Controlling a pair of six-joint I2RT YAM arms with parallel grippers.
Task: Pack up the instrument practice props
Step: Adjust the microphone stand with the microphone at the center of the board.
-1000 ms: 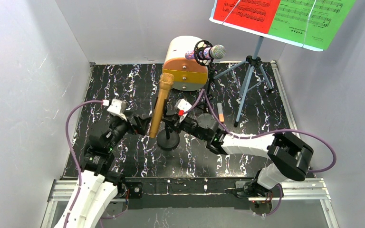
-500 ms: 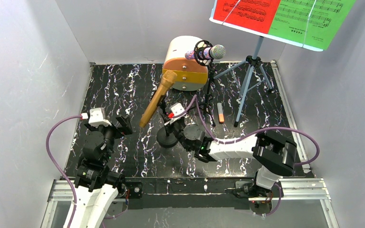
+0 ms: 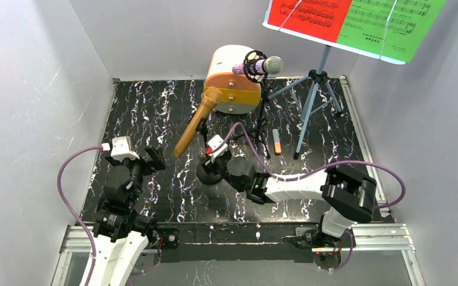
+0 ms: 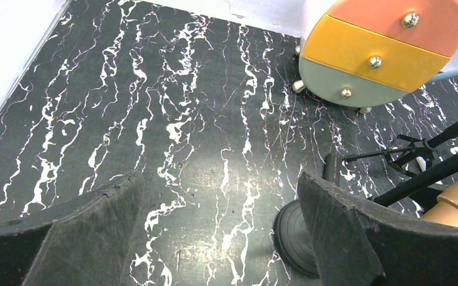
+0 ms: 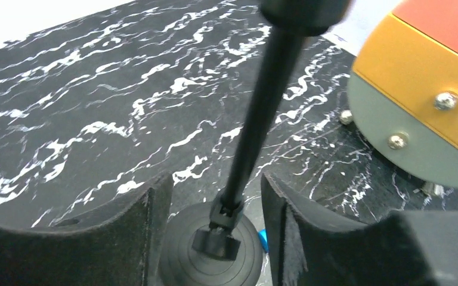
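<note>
The right claw sits half-open, gripping nothing, straddling the pole of the black mic stand, probably to steady it. The gold microphone tilts above it. The left claw gapes empty alongside.

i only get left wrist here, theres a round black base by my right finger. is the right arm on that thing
observer: the right gripper sits low over the round base, one finger on each side of the thin black pole. Its jaws are apart and not touching the pole.
operator: whats up the pole
observer: it runs up to the gold microphone, which is tilted with its head toward the drawer cabinet.
operator: where am i from above
observer: the left gripper is open and empty, to the left of the base and apart from it.
</note>
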